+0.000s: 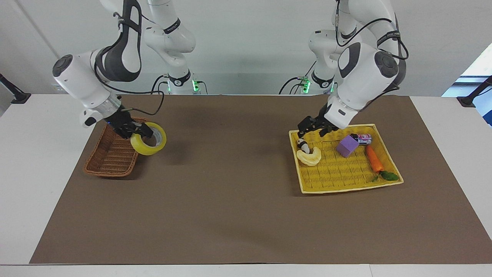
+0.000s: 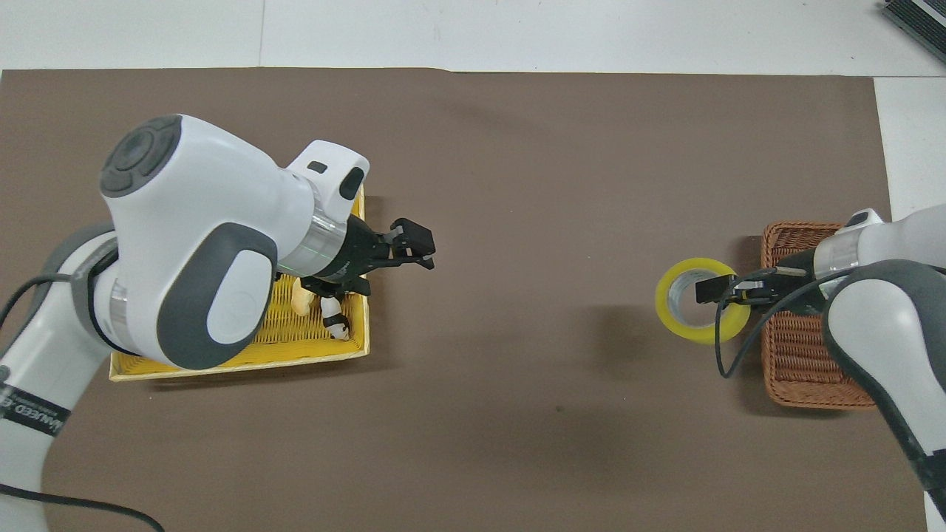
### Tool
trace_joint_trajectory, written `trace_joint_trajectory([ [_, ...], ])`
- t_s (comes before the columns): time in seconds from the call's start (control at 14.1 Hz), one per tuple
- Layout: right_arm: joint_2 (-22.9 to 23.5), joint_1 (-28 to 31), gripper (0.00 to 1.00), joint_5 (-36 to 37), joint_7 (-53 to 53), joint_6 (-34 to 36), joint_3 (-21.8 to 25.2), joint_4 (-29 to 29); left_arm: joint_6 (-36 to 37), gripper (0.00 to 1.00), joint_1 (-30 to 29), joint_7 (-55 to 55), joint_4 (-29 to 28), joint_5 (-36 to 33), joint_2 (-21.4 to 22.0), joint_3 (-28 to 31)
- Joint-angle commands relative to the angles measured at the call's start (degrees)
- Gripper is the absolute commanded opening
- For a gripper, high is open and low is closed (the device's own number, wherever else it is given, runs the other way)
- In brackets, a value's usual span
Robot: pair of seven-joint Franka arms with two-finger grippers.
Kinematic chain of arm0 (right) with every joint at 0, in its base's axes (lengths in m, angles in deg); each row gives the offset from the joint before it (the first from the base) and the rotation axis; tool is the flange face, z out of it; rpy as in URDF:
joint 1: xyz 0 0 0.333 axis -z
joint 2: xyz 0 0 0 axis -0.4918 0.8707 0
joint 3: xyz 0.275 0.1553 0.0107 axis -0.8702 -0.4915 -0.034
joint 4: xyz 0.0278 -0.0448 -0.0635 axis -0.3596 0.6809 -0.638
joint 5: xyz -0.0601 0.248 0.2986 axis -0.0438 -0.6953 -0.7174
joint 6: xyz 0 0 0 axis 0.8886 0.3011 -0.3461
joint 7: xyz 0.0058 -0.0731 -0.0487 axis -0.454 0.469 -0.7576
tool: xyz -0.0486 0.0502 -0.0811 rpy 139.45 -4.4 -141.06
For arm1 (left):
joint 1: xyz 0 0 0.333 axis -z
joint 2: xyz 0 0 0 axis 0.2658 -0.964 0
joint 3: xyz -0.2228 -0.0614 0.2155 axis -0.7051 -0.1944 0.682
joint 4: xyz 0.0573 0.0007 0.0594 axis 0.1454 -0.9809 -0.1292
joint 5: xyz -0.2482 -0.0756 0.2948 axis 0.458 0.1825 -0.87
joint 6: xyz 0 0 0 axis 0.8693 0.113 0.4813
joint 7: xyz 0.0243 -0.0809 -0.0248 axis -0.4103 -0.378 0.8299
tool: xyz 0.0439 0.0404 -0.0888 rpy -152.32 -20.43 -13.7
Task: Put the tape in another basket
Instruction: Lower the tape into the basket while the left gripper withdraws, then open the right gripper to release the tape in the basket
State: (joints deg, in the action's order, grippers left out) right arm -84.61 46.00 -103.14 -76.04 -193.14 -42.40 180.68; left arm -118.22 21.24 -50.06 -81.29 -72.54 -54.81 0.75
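Note:
The yellow tape [image 1: 147, 148] hangs in my right gripper [image 1: 140, 132], which is shut on the roll's rim. It is held in the air just beside the dark brown wicker basket [image 1: 111, 156], over that basket's rim on the side toward the left arm's end. In the overhead view the tape [image 2: 684, 330] and the right gripper [image 2: 728, 290] sit next to the brown basket [image 2: 802, 355]. My left gripper [image 1: 313, 126] is open and empty above the nearer rim of the yellow tray-basket [image 1: 334, 188]; it also shows in the overhead view [image 2: 410, 247].
The yellow tray-basket [image 2: 236, 363] holds a carrot [image 1: 373, 158], a purple block [image 1: 347, 146], a small can [image 1: 363, 138], a pale yellow curved toy [image 1: 309, 157] and a small panda figure [image 1: 303, 145]. A brown mat [image 1: 230, 200] covers the table.

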Motion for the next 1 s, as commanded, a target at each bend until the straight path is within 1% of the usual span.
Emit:
trace_joint_trajectory([
  [0.0, 4.9, 5.76, 0.0, -0.44, -7.56, -0.02, -0.7, -4.13, 4.99, 1.0, -3.45, -2.96, 2.82, -6.76, 0.87, -0.59],
  [0.07, 5.26, 7.0, 0.0, -0.53, -9.94, -0.29, -0.7, -3.69, 6.49, 1.0, -4.41, -3.14, 3.97, -8.1, 0.87, -0.5],
  [0.21, 6.14, 8.23, 0.0, -0.53, -11.02, -0.38, -0.7, -3.43, 9.04, 1.0, -6.52, -5.59, 5.99, -10.03, 1.04, -0.5],
  [0.43, 6.67, 9.03, 0.0, -0.62, -11.2, -0.38, -0.7, -2.38, 15.37, 1.0, -10.56, -14.54, 9.07, -10.39, 1.74, -0.33],
  [0.5, 6.67, 9.55, 0.0, -0.62, -11.81, -0.38, -0.7, -1.85, 15.99, 1.0, -11.36, -15.62, 9.6, -11.52, 2.53, -0.41],
  [0.64, 7.19, 9.91, 0.0, -0.62, -13.21, -0.38, -0.61, -1.06, 18.18, 1.0, -11.45, -15.63, 11.0, -14.07, 3.06, -0.41],
  [0.78, 7.72, 10.43, 0.0, -0.53, -13.92, -0.38, -0.61, -1.05, 22.92, 1.0, -11.45, -15.71, 14.86, -16.27, 3.06, -0.5],
  [0.92, 8.42, 10.44, 0.0, -0.27, -14.97, -0.46, -0.52, -0.27, 23.12, 1.0, -11.63, -15.28, 14.88, -15.76, 3.85, -0.32],
])
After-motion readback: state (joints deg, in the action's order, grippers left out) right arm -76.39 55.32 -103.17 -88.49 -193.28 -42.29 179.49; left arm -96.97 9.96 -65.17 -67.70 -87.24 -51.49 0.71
